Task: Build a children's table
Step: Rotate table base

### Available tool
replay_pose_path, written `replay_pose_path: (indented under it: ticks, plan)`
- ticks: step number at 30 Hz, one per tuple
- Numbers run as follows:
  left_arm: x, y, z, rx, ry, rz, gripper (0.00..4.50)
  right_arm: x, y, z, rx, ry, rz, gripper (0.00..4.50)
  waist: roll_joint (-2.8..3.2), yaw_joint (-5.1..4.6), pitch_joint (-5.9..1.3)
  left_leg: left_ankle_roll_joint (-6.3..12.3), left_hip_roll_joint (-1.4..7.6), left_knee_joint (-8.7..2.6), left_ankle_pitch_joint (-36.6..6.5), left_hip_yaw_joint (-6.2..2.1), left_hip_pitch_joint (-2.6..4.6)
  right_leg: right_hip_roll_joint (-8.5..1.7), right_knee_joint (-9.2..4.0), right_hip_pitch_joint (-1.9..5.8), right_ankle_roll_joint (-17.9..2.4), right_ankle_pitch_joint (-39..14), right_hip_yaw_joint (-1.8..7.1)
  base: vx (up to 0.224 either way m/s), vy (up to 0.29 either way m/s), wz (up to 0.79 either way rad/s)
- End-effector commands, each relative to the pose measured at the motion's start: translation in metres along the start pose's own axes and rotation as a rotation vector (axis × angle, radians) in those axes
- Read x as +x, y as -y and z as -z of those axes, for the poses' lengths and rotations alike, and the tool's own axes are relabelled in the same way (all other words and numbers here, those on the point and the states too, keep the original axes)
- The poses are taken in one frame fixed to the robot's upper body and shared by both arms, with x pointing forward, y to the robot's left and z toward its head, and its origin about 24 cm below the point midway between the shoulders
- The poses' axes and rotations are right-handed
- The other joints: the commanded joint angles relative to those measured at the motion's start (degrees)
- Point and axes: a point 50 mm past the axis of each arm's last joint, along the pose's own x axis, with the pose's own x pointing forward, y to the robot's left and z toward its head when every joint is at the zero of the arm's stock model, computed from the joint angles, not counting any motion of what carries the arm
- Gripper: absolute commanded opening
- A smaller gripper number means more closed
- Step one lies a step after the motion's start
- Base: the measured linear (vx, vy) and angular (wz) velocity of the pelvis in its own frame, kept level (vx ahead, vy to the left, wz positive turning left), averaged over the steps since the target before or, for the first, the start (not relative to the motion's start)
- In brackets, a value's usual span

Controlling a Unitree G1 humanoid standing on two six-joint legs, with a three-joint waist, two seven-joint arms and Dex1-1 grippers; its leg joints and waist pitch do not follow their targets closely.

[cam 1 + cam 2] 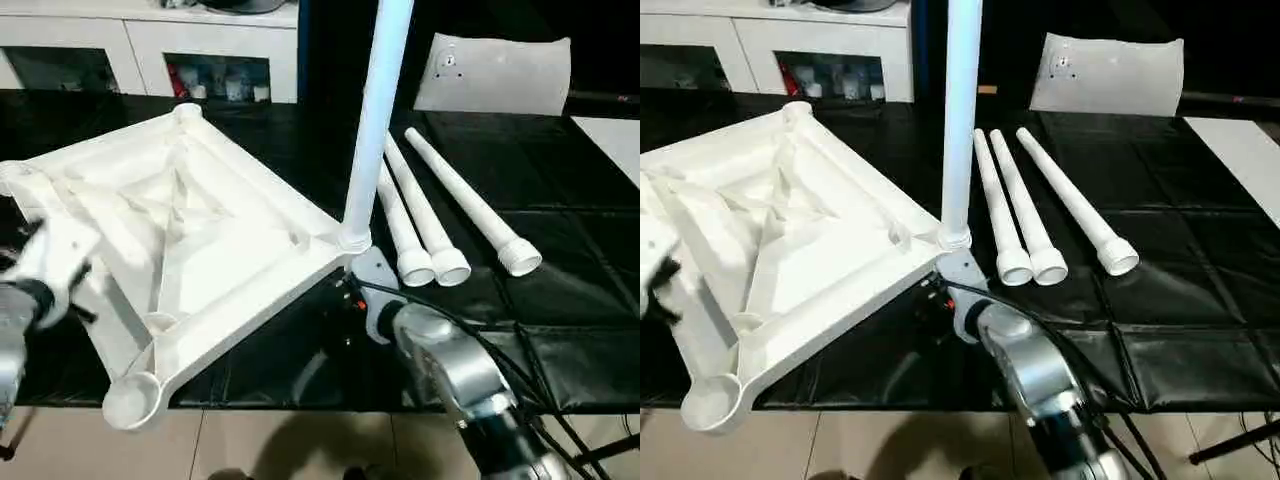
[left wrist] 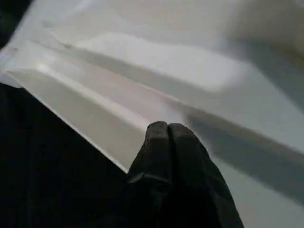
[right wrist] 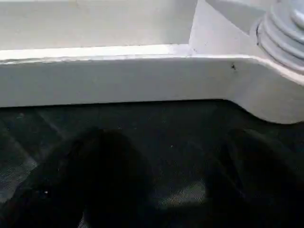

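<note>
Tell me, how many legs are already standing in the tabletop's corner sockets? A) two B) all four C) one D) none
C: one leg stands upright in the tabletop's corner socket, while three loose legs lie side by side on the black mat beside it.

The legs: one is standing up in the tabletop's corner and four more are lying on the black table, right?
Not quite. One leg does stand in a corner socket of the tabletop, but three legs, not four, lie side by side on the black table. The left eye view shows them plainly.
</note>
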Motion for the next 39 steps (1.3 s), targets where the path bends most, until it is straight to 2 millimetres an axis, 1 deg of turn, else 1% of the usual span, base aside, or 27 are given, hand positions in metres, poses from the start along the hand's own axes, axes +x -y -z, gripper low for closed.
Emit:
replay_pose_path:
  ticks: [1,5,7,8,9,11,12,13,15,16,18,19,20,21,22,24,25,26,28,29,30,31,32,35,36,37,39]
  plan:
    - [-0.001,-0.002,0.002,0.044,-0.029,-0.004,0.04,0.004,0.005,-0.002,-0.018,0.003,0.021,4.5,1.56,0.01,-3.46,-1.65,0.3,-3.95,-13.3,0.19,-0.14,-4.27,-4.07,2.47,-8.8,-14.3,2.26,0.0,0.0,0.0]
    - [-0.001,0.009,0.006,0.052,-0.071,0.082,0.04,0.013,0.006,-0.006,-0.006,0.027,0.016,4.5,1.55,-0.1,-3.58,-1.56,0.27,-3.8,-12.6,0.27,-0.19,-4.43,-3.99,2.47,-9.2,-13.6,2.34,0.0,0.0,0.0]
    - [-0.003,0.018,0.006,0.04,-0.069,0.17,0.04,0.018,0.006,-0.009,-0.006,0.034,0.012,4.5,1.61,-0.2,-3.66,-1.73,0.29,-3.76,-12.4,0.31,-0.15,-4.36,-3.86,2.41,-9.7,-13.1,2.29,0.0,0.0,0.0]
    - [-0.005,0.025,0.005,0.012,-0.056,0.237,0.04,0.021,0.005,-0.011,-0.014,0.04,0.009,4.5,1.54,-0.15,-3.69,-1.72,0.31,-3.74,-11.5,0.33,-0.28,-4.4,-3.72,2.51,-10.2,-11.6,2.31,0.0,0.0,0.0]
    - [-0.005,0.026,0.004,0.007,-0.054,0.248,0.04,0.022,0.005,-0.012,-0.016,0.042,0.009,4.5,1.59,-0.18,-3.67,-1.8,0.33,-3.74,-11.7,0.38,-0.21,-4.37,-3.71,2.41,-10.3,-11.6,2.27,0.0,0.0,0.0]
    - [-0.009,0.038,0.001,0.006,-0.028,0.358,0.04,0.026,0.005,-0.014,-0.005,0.049,0.009,4.5,1.5,-0.19,-3.73,-1.66,0.26,-3.71,-11.4,0.36,-0.45,-4.31,-3.65,2.61,-10.3,-11.1,2.26,0.0,0.0,0.0]
    - [-0.014,0.051,-0.003,0.012,0.01,0.47,0.04,0.031,0.005,-0.017,-0.002,0.054,0.011,4.5,1.44,-0.34,-3.72,-1.79,0.25,-3.67,-11.5,0.35,-0.59,-4.4,-3.55,2.62,-10.4,-11.2,2.26,0.0,0.0,0.0]
    - [-0.017,0.058,-0.005,-0.009,0.017,0.525,0.04,0.033,0.005,-0.019,-0.004,0.057,0.011,4.5,1.34,-0.29,-3.59,-1.66,0.3,-3.66,-12.6,0.44,-0.31,-4.32,-3.8,2.31,-10.3,-12.8,2.23,0.0,0.0,0.0]
    - [-0.021,0.066,-0.008,-0.018,0.034,0.598,0.04,0.036,0.004,-0.022,-0.005,0.062,0.007,4.5,1.45,-0.28,-3.51,-1.83,0.33,-3.67,-13.4,0.47,-0.3,-4.33,-3.79,2.26,-10.3,-14.1,2.23,0.0,0.0,0.0]
    - [-0.024,0.072,-0.01,-0.017,0.053,0.653,0.04,0.037,0.003,-0.023,-0.005,0.064,0.004,4.5,1.47,-0.21,-3.41,-1.79,0.29,-3.64,-14.2,0.54,-0.16,-4.19,-3.9,2.03,-9.9,-15.1,2.24,0.0,0.0,0.0]
    - [-0.031,0.084,-0.014,-0.006,0.078,0.765,0.04,0.04,0.002,-0.025,-0.01,0.07,-0.001,4.5,1.27,-0.17,-3.45,-1.8,0.32,-3.67,-14.4,0.46,-0.33,-4.34,-3.83,2.17,-9.5,-16.0,2.27,0.0,0.0,0.0]
    - [-0.035,0.092,-0.016,0.007,0.092,0.828,0.04,0.042,0.001,-0.027,-0.012,0.074,-0.006,4.5,1.29,-0.3,-3.48,-1.89,0.3,-3.67,-14.3,0.39,-0.44,-4.3,-3.77,2.25,-9.3,-16.1,2.26,0.0,0.0,0.0]
    - [-0.037,0.098,-0.018,0.016,0.103,0.864,0.04,0.043,0.0,-0.029,-0.014,0.077,-0.009,4.5,1.23,-0.42,-3.44,-1.89,0.27,-3.68,-14.6,0.41,-0.43,-4.19,-3.8,2.2,-9.1,-16.3,2.21,0.0,0.0,0.0]
    - [-0.037,0.098,-0.018,0.016,0.103,0.864,0.04,0.043,0.0,-0.029,-0.014,0.077,-0.009,4.5,1.18,-0.53,-3.46,-1.97,0.24,-3.71,-14.2,0.35,-0.58,-4.2,-3.69,2.38,-9.0,-16.1,2.21,0.0,0.0,0.0]
    - [-0.038,0.107,-0.023,0.018,0.133,0.907,0.04,0.046,-0.002,-0.031,-0.022,0.082,-0.018,4.5,1.24,-0.63,-3.59,-2.05,0.24,-3.63,-13.4,0.41,-0.65,-4.21,-3.6,2.44,-9.0,-15.0,2.23,0.0,0.0,0.0]
    - [-0.038,0.113,-0.028,0.015,0.156,0.933,0.04,0.049,-0.004,-0.032,-0.023,0.085,-0.026,4.5,1.13,-0.84,-3.66,-1.99,0.16,-3.45,-13.2,0.55,-0.61,-4.15,-3.6,2.41,-9.2,-14.7,2.25,0.0,0.0,0.0]
    - [-0.039,0.114,-0.028,0.015,0.157,0.934,0.04,0.049,-0.004,-0.032,-0.023,0.085,-0.026,4.5,1.1,-0.94,-3.66,-1.95,0.1,-3.37,-12.9,0.59,-0.74,-4.18,-3.57,2.47,-9.4,-14.4,2.31,0.0,0.0,0.0]
    - [-0.034,0.121,-0.038,0.008,0.207,0.951,0.04,0.051,-0.006,-0.033,-0.026,0.086,-0.035,4.5,0.9,-1.0,-3.69,-1.79,0.03,-3.23,-12.7,0.7,-0.7,-4.11,-3.62,2.44,-9.4,-14.6,2.34,0.0,0.0,0.0]
    - [-0.031,0.125,-0.044,0.008,0.236,0.95,0.04,0.053,-0.007,-0.034,-0.032,0.087,-0.037,4.5,1.08,-0.81,-3.69,-1.81,0.07,-3.2,-12.3,0.71,-0.63,-4.14,-3.64,2.45,-9.2,-14.7,2.32,0.0,0.0,0.0]
    - [-0.027,0.127,-0.05,0.011,0.259,0.942,0.04,0.054,-0.008,-0.034,-0.038,0.089,-0.038,4.5,1.05,-0.79,-3.74,-1.73,0.04,-3.18,-12.3,0.74,-0.61,-4.04,-3.65,2.4,-9.2,-14.5,2.28,0.0,0.0,0.0]
    - [-0.021,0.129,-0.056,0.013,0.279,0.915,0.04,0.054,-0.008,-0.036,-0.037,0.091,-0.038,4.5,0.97,-0.83,-3.76,-1.82,-0.01,-3.2,-12.1,0.7,-0.77,-4.04,-3.54,2.61,-9.2,-14.2,2.27,0.0,0.0,0.0]
    - [-0.02,0.129,-0.057,0.012,0.285,0.908,0.04,0.055,-0.008,-0.036,-0.037,0.092,-0.039,4.5,1.0,-0.73,-3.81,-1.78,0.0,-3.15,-11.9,0.67,-0.79,-4.08,-3.54,2.62,-9.1,-13.8,2.27,0.0,0.0,0.0]
    - [-0.013,0.13,-0.064,0.003,0.307,0.868,0.04,0.055,-0.008,-0.038,-0.041,0.097,-0.037,4.5,1.06,-0.76,-3.85,-1.83,-0.04,-3.06,-11.9,0.72,-0.69,-4.01,-3.61,2.62,-9.0,-13.7,2.26,0.0,0.0,0.0]
    - [0.002,0.125,-0.071,-0.003,0.318,0.758,0.04,0.055,-0.004,-0.042,-0.046,0.111,-0.001,4.5,1.01,-0.81,-3.94,-1.69,-0.06,-3.01,-11.2,0.71,-0.76,-3.97,-3.58,2.78,-9.1,-12.6,2.23,0.0,0.0,0.0]
    - [0.004,0.124,-0.073,-0.001,0.319,0.735,0.04,0.055,-0.002,-0.044,-0.045,0.118,0.012,4.5,1.1,-0.83,-4.02,-1.66,-0.06,-2.98,-11.3,0.72,-0.69,-3.98,-3.55,2.74,-9.1,-12.7,2.26,0.0,0.0,0.0]
    - [0.007,0.122,-0.074,-0.002,0.319,0.704,0.04,0.054,0.001,-0.047,-0.032,0.129,0.028,4.5,1.11,-0.82,-4.05,-1.79,-0.08,-3.0,-11.2,0.67,-0.83,-4.06,-3.48,2.88,-9.1,-12.8,2.24,0.0,0.0,0.0]
    - [0.012,0.117,-0.074,-0.001,0.318,0.659,0.04,0.052,0.008,-0.053,-0.019,0.147,0.068,4.5,1.04,-0.87,-4.21,-1.8,-0.02,-2.94,-10.3,0.59,-0.84,-4.08,-3.27,3.01,-9.3,-11.1,2.24,0.0,0.0,0.0]
